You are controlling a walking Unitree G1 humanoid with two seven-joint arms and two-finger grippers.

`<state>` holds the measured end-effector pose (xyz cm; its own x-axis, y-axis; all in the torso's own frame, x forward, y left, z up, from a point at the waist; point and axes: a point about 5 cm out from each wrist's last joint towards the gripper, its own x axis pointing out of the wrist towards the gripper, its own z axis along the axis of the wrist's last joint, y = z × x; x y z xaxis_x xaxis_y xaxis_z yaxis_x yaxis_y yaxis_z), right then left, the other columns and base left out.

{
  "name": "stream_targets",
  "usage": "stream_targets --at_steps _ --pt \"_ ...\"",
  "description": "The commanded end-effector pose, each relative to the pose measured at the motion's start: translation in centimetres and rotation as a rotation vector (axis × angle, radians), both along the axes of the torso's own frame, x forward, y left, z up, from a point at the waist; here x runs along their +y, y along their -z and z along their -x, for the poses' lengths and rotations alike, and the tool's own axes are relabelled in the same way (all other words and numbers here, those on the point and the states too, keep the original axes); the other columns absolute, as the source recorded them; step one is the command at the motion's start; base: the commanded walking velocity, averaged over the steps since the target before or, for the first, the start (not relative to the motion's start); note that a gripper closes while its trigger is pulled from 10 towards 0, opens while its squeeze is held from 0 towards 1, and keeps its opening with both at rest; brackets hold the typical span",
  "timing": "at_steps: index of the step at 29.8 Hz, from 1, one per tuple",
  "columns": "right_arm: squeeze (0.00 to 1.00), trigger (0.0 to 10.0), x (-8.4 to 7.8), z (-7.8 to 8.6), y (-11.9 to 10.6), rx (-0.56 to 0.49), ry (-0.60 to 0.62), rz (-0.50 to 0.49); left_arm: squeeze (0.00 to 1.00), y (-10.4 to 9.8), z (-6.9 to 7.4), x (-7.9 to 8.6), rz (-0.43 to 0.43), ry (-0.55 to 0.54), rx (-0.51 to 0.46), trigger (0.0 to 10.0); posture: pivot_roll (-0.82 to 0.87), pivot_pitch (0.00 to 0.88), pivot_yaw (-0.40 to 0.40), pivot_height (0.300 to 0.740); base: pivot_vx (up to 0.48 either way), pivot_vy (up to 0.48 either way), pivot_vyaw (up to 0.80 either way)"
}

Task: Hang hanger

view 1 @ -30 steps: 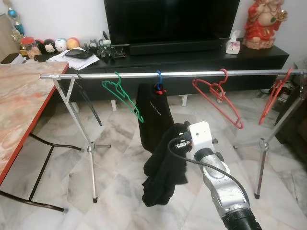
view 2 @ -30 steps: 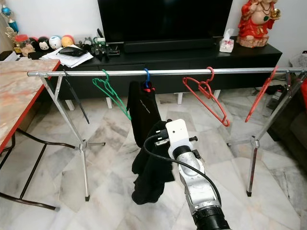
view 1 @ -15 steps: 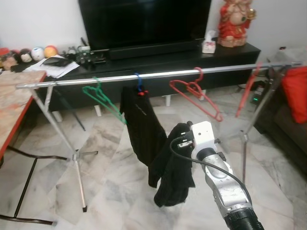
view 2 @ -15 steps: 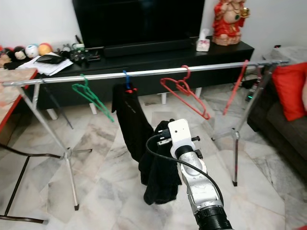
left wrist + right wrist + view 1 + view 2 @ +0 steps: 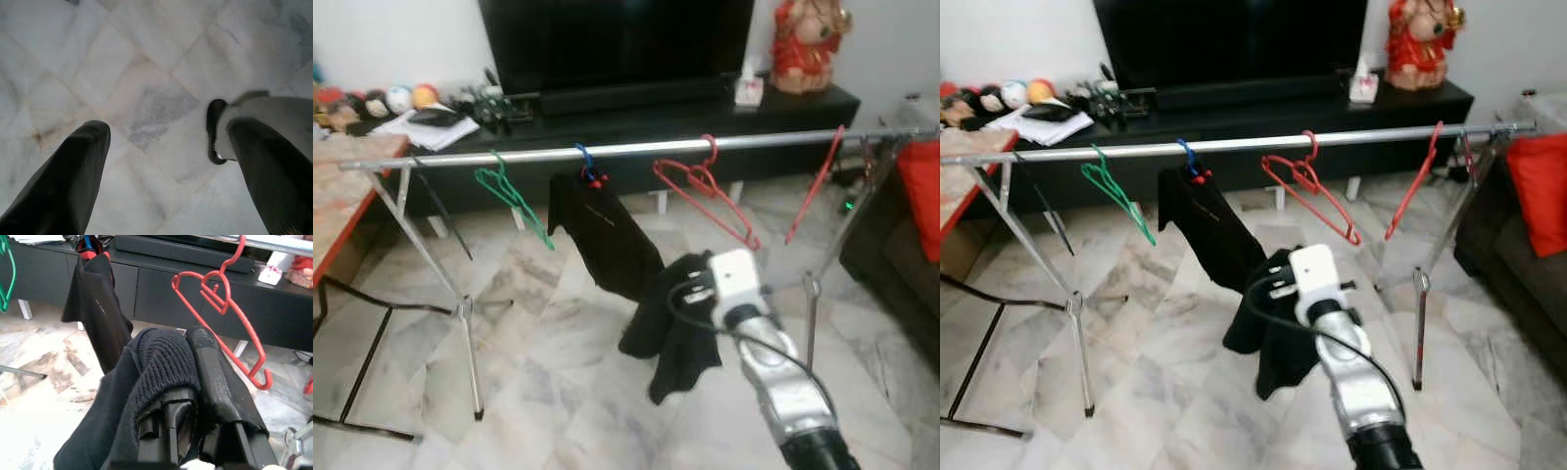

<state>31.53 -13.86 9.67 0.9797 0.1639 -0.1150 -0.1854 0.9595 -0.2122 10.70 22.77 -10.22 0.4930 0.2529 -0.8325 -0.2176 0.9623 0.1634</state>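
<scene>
Your right gripper (image 5: pixel 193 362) is clamped on a bunched black garment (image 5: pixel 1268 333); in the wrist view the fingers (image 5: pixel 215 377) are pressed together w/ the knit fabric wrapped over and between them. The rest of the cloth hangs down below the arm, clear of the marble floor (image 5: pixel 1165 392). The garment is held out in front of the clothes rail (image 5: pixel 1234 145), below bar level, roughly between the blue hanger (image 5: pixel 1187 162) and the nearer red hanger (image 5: pixel 1307 191).

No hanger is in the gripper as far as the views show; can't tell if one is buried inside the cloth.

On the rail, from robot's left to right: a dark hanger (image 5: pixel 440 206) near the left leg, a green hanger (image 5: pixel 1116 191), the blue hanger carrying another black garment (image 5: pixel 1205 230), the red hanger hooked on the bar just ahead of the gripper, and a second red hanger (image 5: pixel 1412 191) close to the right leg. All hang from the bar, tilted.

Your left gripper (image 5: pixel 166 166) hangs idle, fingers spread apart, pointing at the floor w/ the robot's foot (image 5: pixel 254 122) beside it.

Behind the rail: black TV console (image 5: pixel 1263 108) w/ TV (image 5: pixel 1234 39), a tissue box (image 5: pixel 1363 86) and a red figurine (image 5: pixel 1420 44) on top. Marble-top table (image 5: pixel 337 186) on robot's left, red cushion (image 5: pixel 1540 191) on the right.
</scene>
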Motion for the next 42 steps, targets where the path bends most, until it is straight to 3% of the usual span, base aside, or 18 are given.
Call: stream_targets --at_steps 1,42 --pt "0.00 10.0 0.94 -0.24 -0.87 -0.037 -0.028 -0.016 0.00 -0.04 0.10 0.46 -0.008 -0.002 0.012 10.0 -0.14 0.000 0.037 0.740 0.000 -0.296 0.00" --pt "0.00 10.0 0.97 -0.46 -0.76 -0.032 -0.025 -0.012 0.00 -0.11 -0.06 0.52 -0.008 -0.004 0.005 10.0 -0.12 0.000 0.032 0.740 0.000 -0.297 0.00"
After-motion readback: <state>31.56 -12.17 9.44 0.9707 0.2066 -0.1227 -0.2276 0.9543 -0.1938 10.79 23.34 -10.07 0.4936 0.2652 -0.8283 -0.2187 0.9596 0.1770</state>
